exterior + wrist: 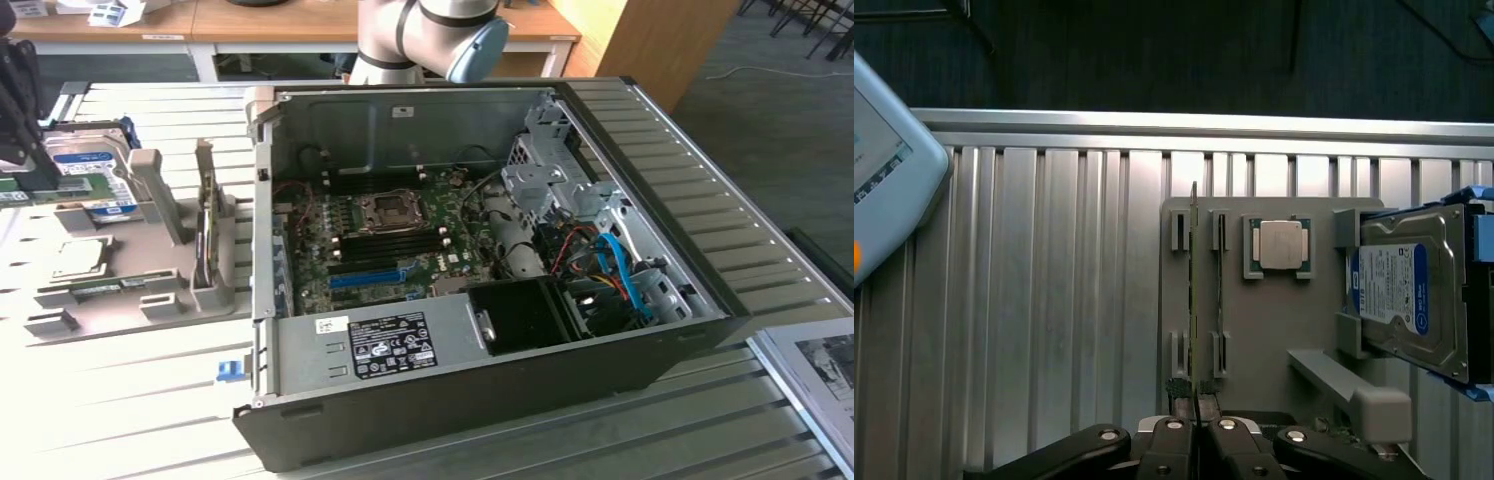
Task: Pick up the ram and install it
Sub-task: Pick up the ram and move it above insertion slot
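Observation:
The ram [1194, 300] is a thin green stick seen edge-on in the wrist view, running away from my fingertips over the grey parts fixture [1254, 330]. My gripper [1196, 425] is shut on it, the two fingers pressed flat against its sides. At the exterior view's far left the dark gripper [22, 165] hangs over the fixture [120, 290], with the green ram [47, 192] showing just below it. The open computer case [481, 370] lies well to the exterior view's right of the gripper, its motherboard [387, 240] facing up.
On the fixture sit a square silver CPU chip [1282, 245], a silver hard drive with a blue-white label [1404, 290] and a card standing on edge [203, 220]. The case wall [267, 200] rises between fixture and motherboard. A pale blue-grey device [884, 170] lies on the ribbed metal table.

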